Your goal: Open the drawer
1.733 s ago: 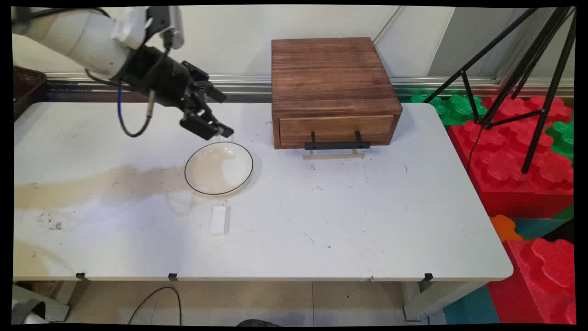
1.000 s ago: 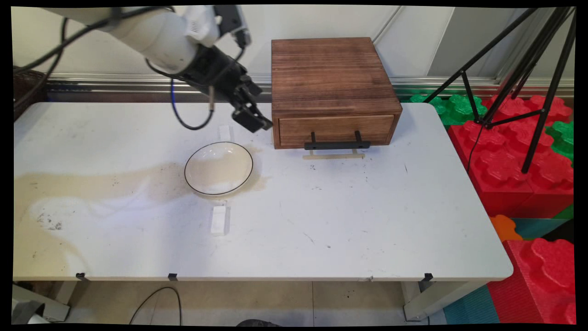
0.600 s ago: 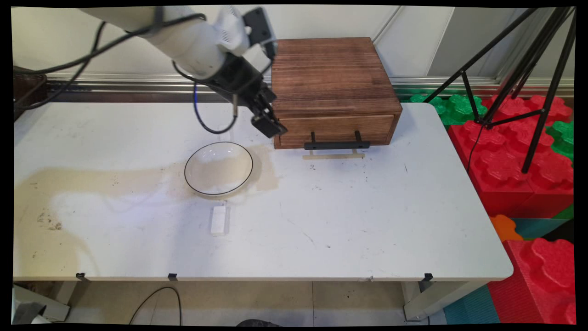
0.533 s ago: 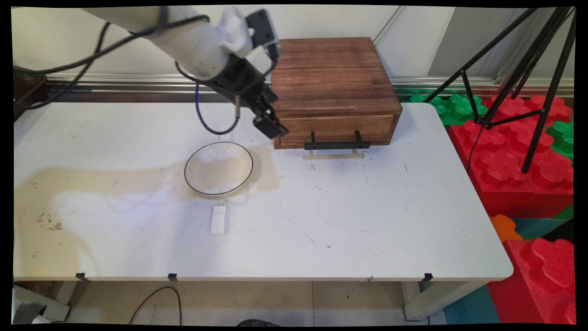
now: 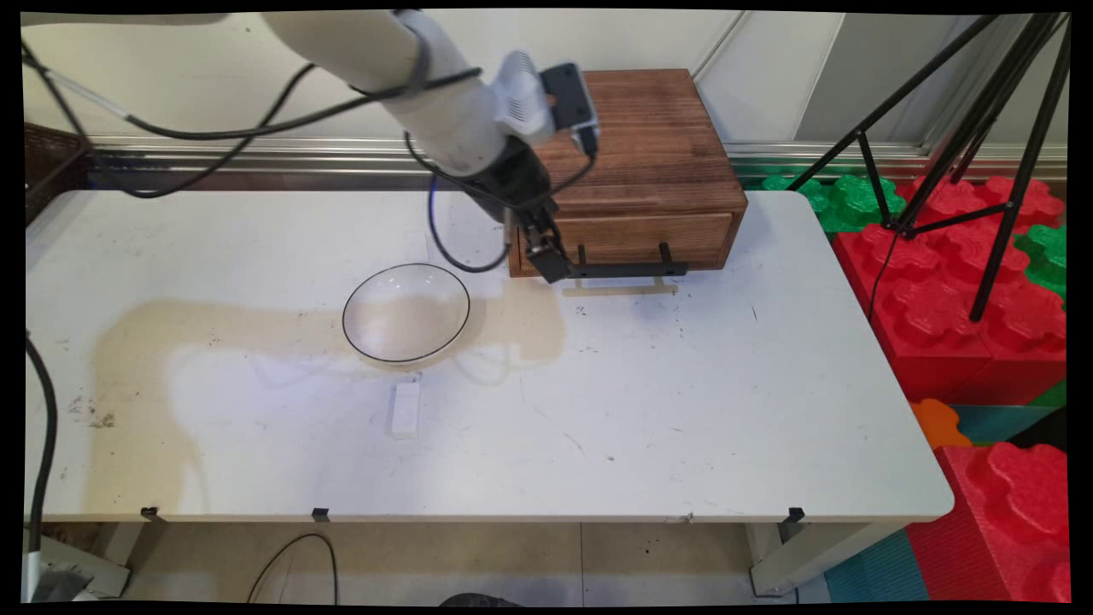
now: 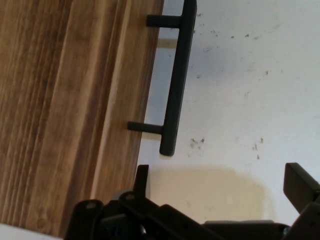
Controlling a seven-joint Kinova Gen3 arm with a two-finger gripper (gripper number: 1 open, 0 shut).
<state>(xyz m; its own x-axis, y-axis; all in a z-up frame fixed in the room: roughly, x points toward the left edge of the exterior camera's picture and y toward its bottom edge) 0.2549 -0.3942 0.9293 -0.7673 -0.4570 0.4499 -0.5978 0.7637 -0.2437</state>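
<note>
A brown wooden drawer box stands at the back of the white table. Its drawer is closed, with a black bar handle across the front. My gripper hangs just off the handle's left end, by the box's front left corner. In the hand view the handle runs beside the wood front, and my gripper is open over bare table with nothing between the fingers. A glass plate with a dark rim lies to the left.
A small white block lies in front of the plate, and a fainter white piece behind it. Red and green foam blocks and a black tripod stand off the right edge. A dark basket sits at far left.
The arm has swung right, from over the plate's far rim to the drawer box's front left corner, and the gripper has come down to the handle's left end.
</note>
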